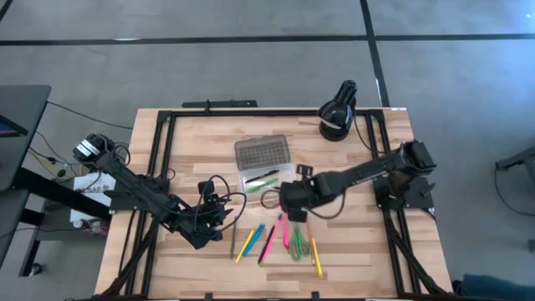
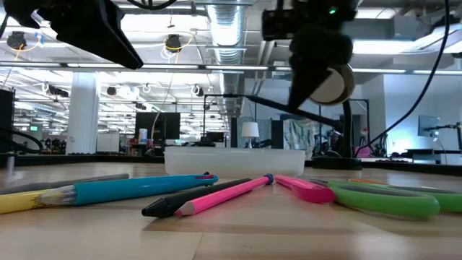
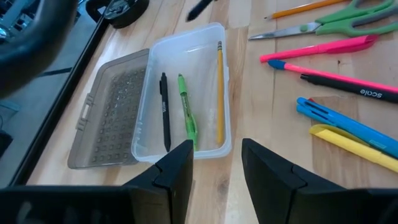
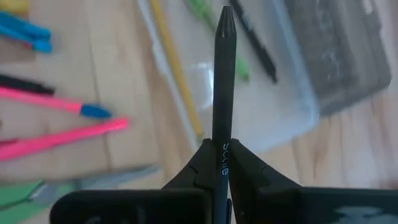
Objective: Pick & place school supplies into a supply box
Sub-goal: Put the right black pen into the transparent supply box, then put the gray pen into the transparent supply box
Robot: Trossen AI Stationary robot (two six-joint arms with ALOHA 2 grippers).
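The clear supply box (image 1: 266, 178) lies open on the table with its grey dotted lid (image 3: 109, 112) folded out flat. It holds a black pen (image 3: 165, 112), a green pen (image 3: 188, 112) and a yellow pencil (image 3: 219, 93). My right gripper (image 4: 223, 149) hovers over the box's near edge, shut on another black pen (image 4: 224, 74). My left gripper (image 3: 217, 155) is open and empty, well above the table just left of the box. The other supplies lie flat on the table nearer me: green scissors (image 3: 348, 15), pink pens (image 3: 317, 50), a black pen (image 3: 348, 84), a blue pen (image 3: 342, 118) and a yellow one (image 3: 354, 140). My right gripper pinches the black pen between its two fingers at the printed part of the barrel (image 4: 223, 163). The pen runs along the fingers and sticks out well past their tips, its pointed end (image 4: 225, 15) over the box. It is lifted clear, slanting downward.
A black round lamp-like object (image 1: 338, 113) stands at the table's far right. Black cables (image 1: 219, 188) loop over the table between the arms. Black rails (image 1: 159, 167) frame the wooden top. Bare wood lies left of the box and along the near edge.
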